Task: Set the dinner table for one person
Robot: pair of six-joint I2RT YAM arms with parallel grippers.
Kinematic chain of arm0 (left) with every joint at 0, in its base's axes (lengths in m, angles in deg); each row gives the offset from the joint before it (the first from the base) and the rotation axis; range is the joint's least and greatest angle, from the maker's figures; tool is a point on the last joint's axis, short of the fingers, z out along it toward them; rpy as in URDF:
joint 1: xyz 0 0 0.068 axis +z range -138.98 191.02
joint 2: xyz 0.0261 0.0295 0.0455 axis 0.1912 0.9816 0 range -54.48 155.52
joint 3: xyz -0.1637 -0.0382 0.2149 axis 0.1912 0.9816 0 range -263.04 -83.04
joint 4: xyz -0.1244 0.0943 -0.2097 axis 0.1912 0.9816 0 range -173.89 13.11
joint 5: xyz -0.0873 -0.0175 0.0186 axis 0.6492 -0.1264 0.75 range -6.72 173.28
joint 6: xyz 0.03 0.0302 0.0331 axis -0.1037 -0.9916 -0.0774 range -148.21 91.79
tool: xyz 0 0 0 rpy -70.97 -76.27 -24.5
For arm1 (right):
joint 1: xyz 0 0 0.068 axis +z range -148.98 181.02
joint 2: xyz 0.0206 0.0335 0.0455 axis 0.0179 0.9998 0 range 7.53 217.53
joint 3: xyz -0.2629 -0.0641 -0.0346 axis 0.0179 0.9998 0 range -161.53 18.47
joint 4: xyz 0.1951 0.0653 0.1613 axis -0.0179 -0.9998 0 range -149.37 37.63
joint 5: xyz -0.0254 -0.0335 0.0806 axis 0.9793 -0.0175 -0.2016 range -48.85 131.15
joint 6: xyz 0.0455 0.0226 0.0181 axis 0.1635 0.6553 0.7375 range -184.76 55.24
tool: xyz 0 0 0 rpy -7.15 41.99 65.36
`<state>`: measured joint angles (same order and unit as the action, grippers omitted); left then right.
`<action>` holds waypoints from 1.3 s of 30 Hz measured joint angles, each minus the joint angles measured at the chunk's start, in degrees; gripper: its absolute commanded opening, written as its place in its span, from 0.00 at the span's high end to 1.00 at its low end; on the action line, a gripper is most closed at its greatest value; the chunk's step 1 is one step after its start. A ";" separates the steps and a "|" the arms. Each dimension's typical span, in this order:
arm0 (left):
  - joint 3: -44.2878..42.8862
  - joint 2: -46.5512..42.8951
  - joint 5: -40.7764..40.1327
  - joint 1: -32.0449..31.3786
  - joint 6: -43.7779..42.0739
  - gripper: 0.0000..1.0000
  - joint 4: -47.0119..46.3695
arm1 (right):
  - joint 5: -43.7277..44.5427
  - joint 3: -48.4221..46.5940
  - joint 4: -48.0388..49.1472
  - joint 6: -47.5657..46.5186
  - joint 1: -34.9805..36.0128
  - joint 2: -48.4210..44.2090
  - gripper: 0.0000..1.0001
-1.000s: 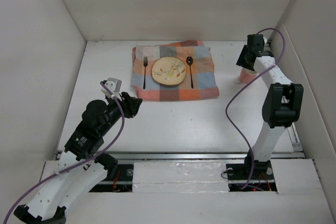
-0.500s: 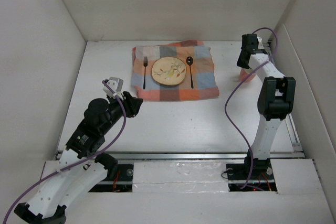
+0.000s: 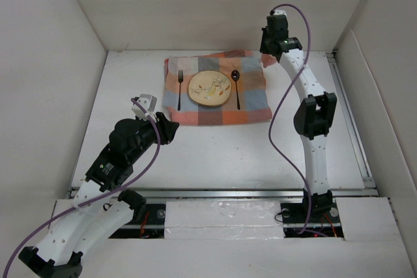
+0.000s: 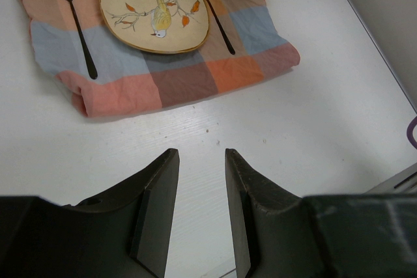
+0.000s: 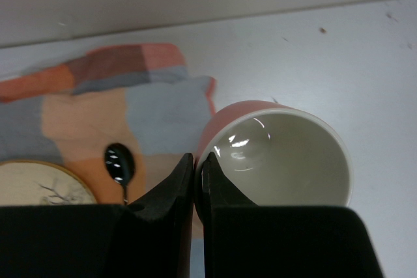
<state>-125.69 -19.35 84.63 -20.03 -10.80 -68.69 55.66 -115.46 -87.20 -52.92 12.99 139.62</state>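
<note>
Top external: dinner table (image 3: 215, 154) plain white, matte, rect.

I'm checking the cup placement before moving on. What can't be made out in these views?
Right wrist view: the base of the pink cup is hidden by its own rim, so lifted or resting is unclear.
Right wrist view: the plate is cut off by the right gripper and the left edge.
Top view: the cup is partly hidden beneath the right gripper.
Left wrist view: the checked cloth is cut off at its far part by the top edge.
</note>
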 measured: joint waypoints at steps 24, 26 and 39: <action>0.00 1.25 -0.20 0.00 0.00 0.68 0.04 | -4.55 -14.47 1.66 -0.87 5.62 17.16 0.86; 0.00 1.31 -0.28 0.00 0.00 0.68 0.04 | -4.68 -14.47 2.64 -0.66 5.53 17.46 0.70; 0.00 2.64 -2.45 0.00 0.00 0.68 0.07 | -4.74 -14.47 10.01 1.25 5.01 17.42 0.36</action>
<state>-125.69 -16.70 82.18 -20.03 -10.80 -68.62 50.91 -129.93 -77.19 -51.67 17.99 157.04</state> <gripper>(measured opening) 0.316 0.636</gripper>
